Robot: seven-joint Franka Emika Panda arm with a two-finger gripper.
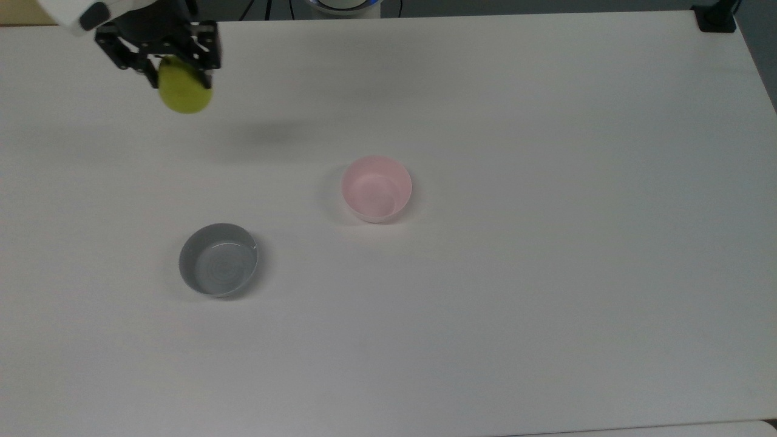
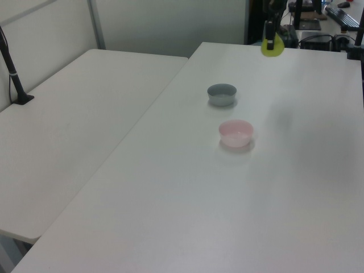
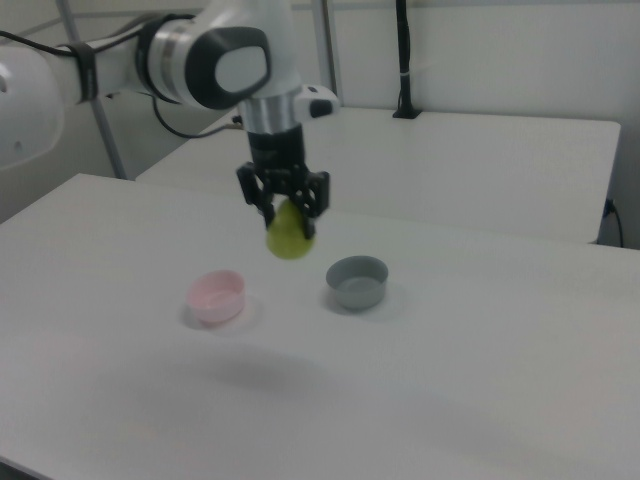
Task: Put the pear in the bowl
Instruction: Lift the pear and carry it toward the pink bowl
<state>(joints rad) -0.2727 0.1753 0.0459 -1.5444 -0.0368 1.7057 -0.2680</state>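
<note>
The pincer (image 3: 287, 213) is clamped on the pear (image 3: 289, 238), fruit hanging below its fingers, high above the table (image 1: 546, 273) so it can clear a rim. The pink bowl (image 1: 376, 188) sits well apart, toward the top view's right and lower. The grey bowl (image 1: 218, 259) lies further down, a decoy.

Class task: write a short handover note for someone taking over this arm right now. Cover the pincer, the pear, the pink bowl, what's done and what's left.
Pincer: shut on the pear, held in the air above the table.
Pink bowl: empty, upright, mid-table; in the top view it lies right of and below the pear.
Grey bowl: empty, not the target.
Done: pear grasped and lifted.
Left: carry it over the pink bowl, lower, release.
</note>
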